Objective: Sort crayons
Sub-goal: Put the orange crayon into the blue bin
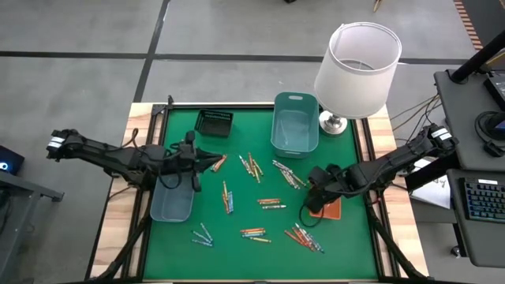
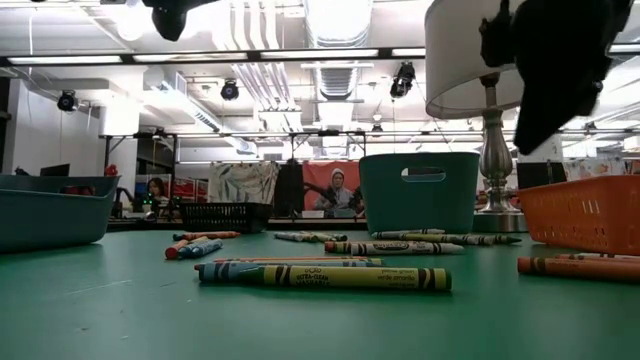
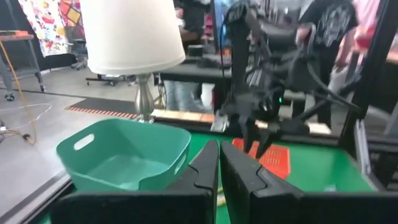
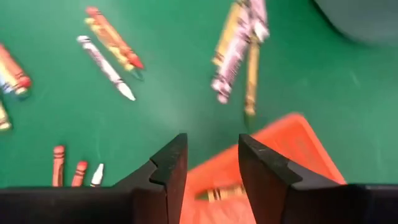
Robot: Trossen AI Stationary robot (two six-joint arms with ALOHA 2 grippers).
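Right claw [image 1: 316, 189] hangs open over the orange tray [image 1: 331, 210]; nearest crayons [image 1: 271, 203] lie just left, axes horizontal (left claw [image 1: 215, 163] closed).

Crayons [image 1: 271, 203] lie flat in small scattered clusters across the green bench, orange, red, blue, whitish and yellow, mostly mid-bench and toward its near edge; one yellowish crayon [image 4: 217, 192] lies inside the orange tray
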